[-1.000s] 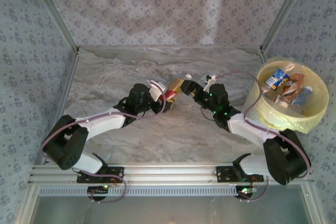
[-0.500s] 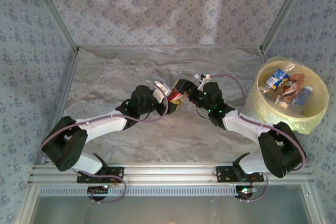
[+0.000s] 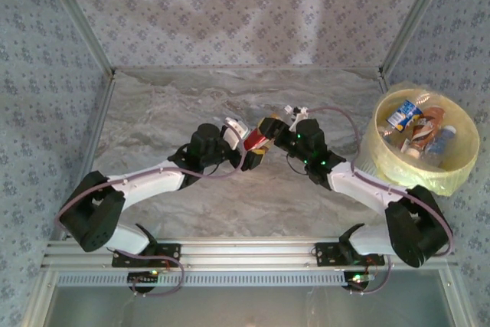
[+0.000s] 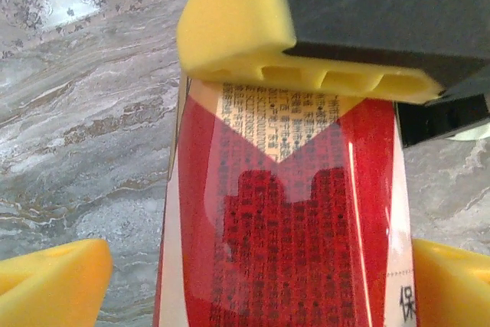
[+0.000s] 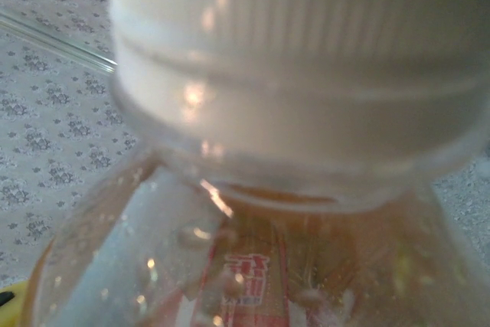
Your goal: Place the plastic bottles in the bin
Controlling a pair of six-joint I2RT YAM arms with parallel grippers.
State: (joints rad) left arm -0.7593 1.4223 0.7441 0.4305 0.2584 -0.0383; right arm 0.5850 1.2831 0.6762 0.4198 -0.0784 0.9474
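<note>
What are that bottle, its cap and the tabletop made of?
The bottle looks like clear glossy plastic: see-through, droplets inside. Its cap seems white ribbed plastic. The tabletop has a grey veined marble look; real stone or print, I cannot tell.

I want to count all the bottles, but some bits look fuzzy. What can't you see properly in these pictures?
Top view: the bottles in the bin overlap and are too small to count.
Left wrist view: the red bottle runs off the bottom edge; the right jaws cover its far end.
Right wrist view: the cap is too close and blurred; the label below is unreadable.
</note>
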